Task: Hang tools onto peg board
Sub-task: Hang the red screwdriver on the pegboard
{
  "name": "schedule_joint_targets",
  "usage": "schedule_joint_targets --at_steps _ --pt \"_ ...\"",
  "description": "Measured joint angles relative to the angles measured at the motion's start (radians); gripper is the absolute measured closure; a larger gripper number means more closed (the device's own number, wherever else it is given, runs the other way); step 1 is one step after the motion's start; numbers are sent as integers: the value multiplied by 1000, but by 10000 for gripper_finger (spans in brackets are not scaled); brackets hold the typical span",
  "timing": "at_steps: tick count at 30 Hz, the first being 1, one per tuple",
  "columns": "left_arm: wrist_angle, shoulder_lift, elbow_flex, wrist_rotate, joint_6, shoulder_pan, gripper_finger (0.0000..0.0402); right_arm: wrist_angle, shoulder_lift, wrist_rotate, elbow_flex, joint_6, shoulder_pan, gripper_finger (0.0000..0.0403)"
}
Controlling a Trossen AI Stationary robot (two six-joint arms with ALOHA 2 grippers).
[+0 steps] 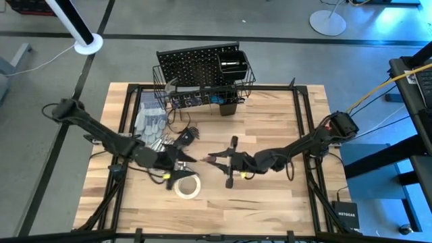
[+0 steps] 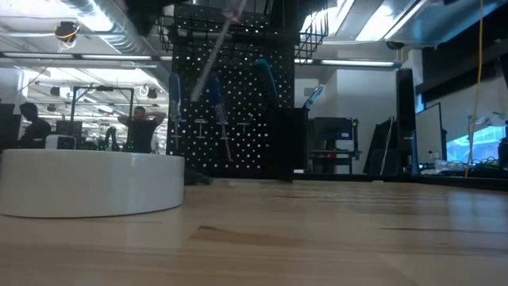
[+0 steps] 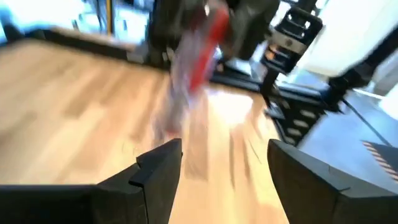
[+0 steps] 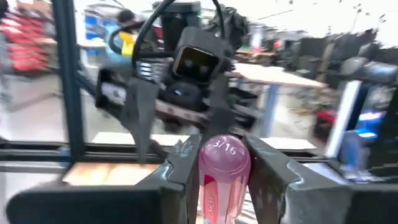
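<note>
While gripped, screwdriver [image 4: 224,174] between grippers

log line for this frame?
left gripper: open, mid-table | right gripper: shut on screwdriver | tape roll: on table | peg board: rear

Pale wooden table [image 1: 270,196] with visible grain; glossy translucent plastic screwdriver handle [image 4: 225,165]; black perforated peg board [image 1: 189,65].

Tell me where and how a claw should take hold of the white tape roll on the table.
Grip the tape roll across its wall, one finger inside the hole and one outside, coming straight down from above. It lies flat on the table with the hole facing up, and the left claw is nearest.
</note>
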Motion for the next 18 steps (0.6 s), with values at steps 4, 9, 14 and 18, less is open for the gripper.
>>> schedule_joint_targets --at_steps 4,9,14,18 --pt "-235 -113 0 -103 -128 -80 180 -7 -4 158 12 -95 29 301" --pt "-490 -167 0 -302 -266 -196 191 -24 13 215 69 -148 -2 301" --pt "-710 -156 0 -454 -429 -268 201 -19 57 219 119 -177 -85 301" --pt "-772 -128 -4 -555 -480 -302 205 11 154 216 176 -179 -168 301"
